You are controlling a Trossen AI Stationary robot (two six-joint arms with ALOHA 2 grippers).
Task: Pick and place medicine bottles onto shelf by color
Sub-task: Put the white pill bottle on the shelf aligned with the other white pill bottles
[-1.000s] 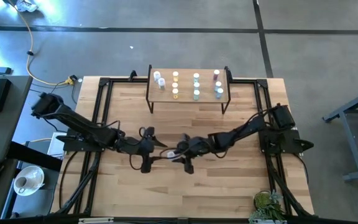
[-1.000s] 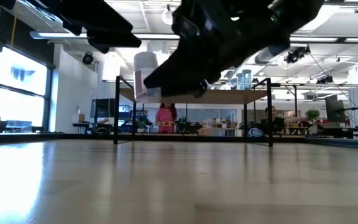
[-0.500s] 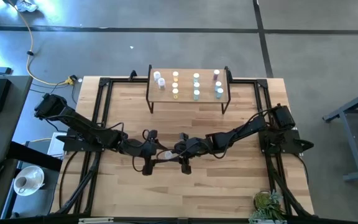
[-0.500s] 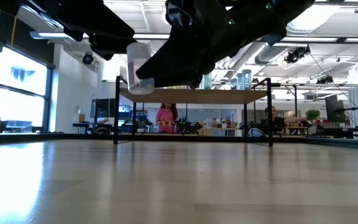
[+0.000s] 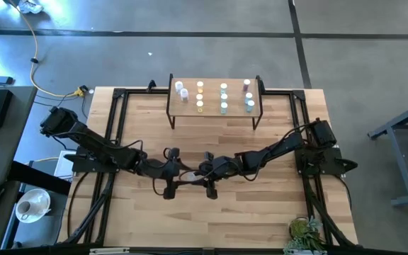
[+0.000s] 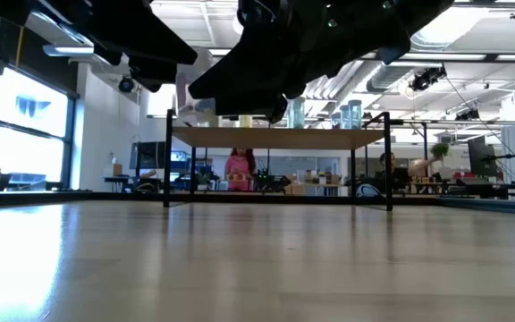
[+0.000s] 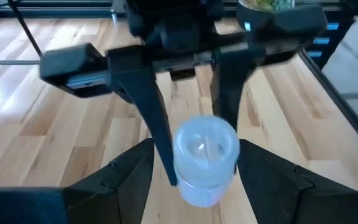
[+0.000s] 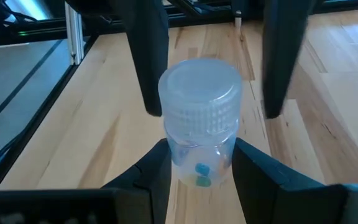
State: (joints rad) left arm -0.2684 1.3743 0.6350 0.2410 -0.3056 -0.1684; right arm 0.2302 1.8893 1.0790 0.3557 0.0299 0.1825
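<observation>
High view: right claw (image 5: 195,172) grips clear bottle (image 8: 199,127) mid-worktop (image 5: 275,205), below shelf (image 5: 215,106). Left claw (image 5: 184,173) open, fingers either side of bottle, facing right claw.

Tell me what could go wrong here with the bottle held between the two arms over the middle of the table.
1. Handover slip: the right tool grips the clear bottle only by its base, while the left tool stands open around it; releasing early could drop it.
2. The two tools sit very close, so they may collide.
</observation>
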